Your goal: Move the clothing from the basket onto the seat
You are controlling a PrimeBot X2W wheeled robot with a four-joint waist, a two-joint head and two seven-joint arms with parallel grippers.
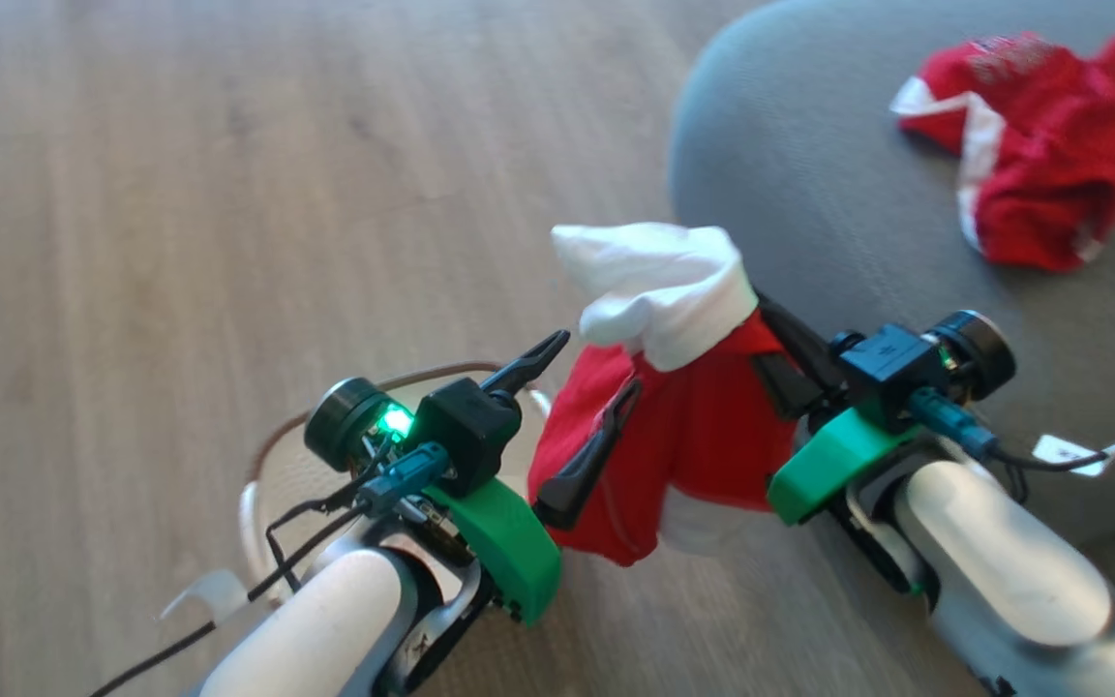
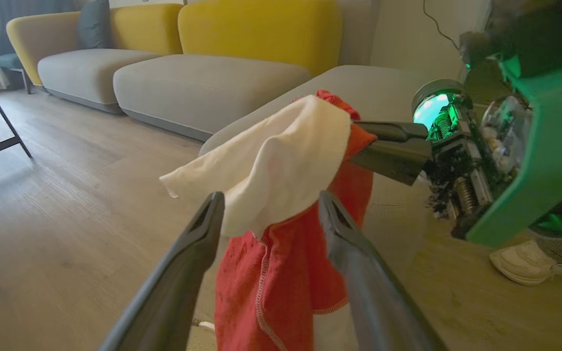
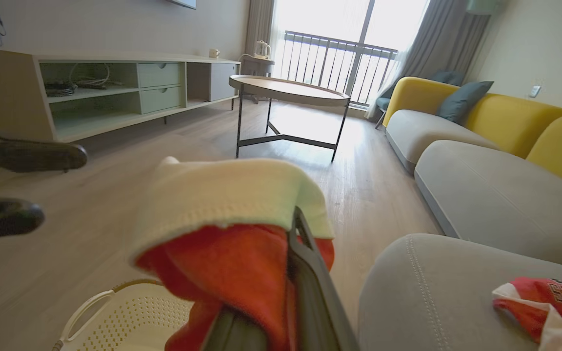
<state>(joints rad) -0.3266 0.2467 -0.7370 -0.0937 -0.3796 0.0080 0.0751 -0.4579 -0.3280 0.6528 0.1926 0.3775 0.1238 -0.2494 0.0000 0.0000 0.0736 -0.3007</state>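
The basket [image 1: 272,440] sits on the floor [image 1: 180,194] at near left, beneath the left arm. The seat [image 1: 809,194] stands to the right and farther off. On the seat, toward its far right, lies one garment [image 1: 1032,145]. A second garment [image 1: 683,407] hangs above the floor between basket and seat, pinched in the right hand [image 1: 775,358], with the left hand [image 1: 594,366] spread wide just beside it on the left.

only the dark letters "lls" can be read, on the red clothing [image 3: 547,312] lying on the seat [image 3: 432,292].
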